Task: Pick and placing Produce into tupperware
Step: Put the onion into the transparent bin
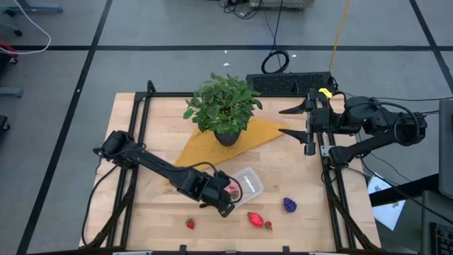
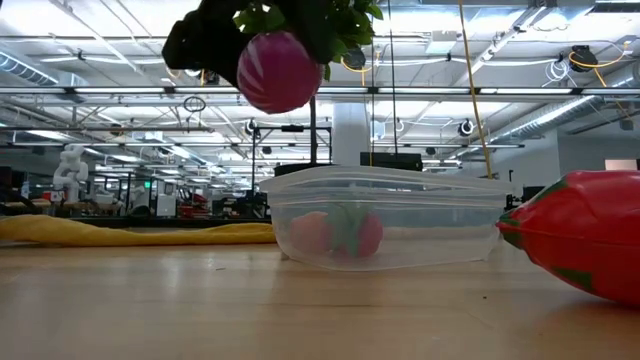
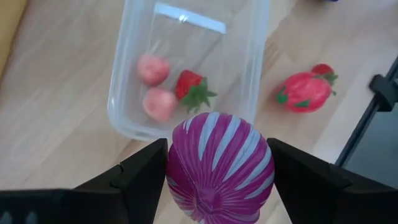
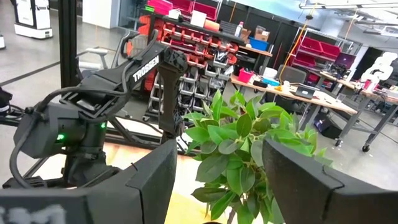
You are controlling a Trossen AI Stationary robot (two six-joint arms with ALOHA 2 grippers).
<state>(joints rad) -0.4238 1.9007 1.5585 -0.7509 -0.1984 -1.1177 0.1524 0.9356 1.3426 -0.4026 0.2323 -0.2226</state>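
Magenta with pale stripes, the round piece of produce [image 3: 219, 163] sits clamped between the jaws of the left gripper [image 1: 225, 193], held in the air just short of the near rim of the tupperware [image 3: 252, 81]. From table height the same ball [image 2: 279, 70] hangs clearly above the container [image 2: 470, 215], beside its wall rather than over its middle.

Inside the clear tub lie three pieces already — two pale pink round ones [image 3: 153, 68] and a small strawberry [image 3: 192, 87] with a green cap. So the job looks roughly half done, as a judgement from how things lie.

Still out on the tabletop [image 1: 156, 142]:
- a larger red strawberry [image 1: 256, 219] just in front of the tub, to its right, with a smaller red bit touching or nearly touching it
- a tiny strawberry [image 1: 190, 224] near the front edge
- a purple knobbly piece [image 1: 289, 205] off to the right of the container

The striped ball would be the fourth piece in; it needs a short carry over the rim before it is let go, since released here it might strike the wall and roll away.

The right gripper [image 1: 303, 122] waits at the right rear of the tabletop beside the potted plant [image 1: 224, 106] — its jaws stand wide apart, holding nothing.
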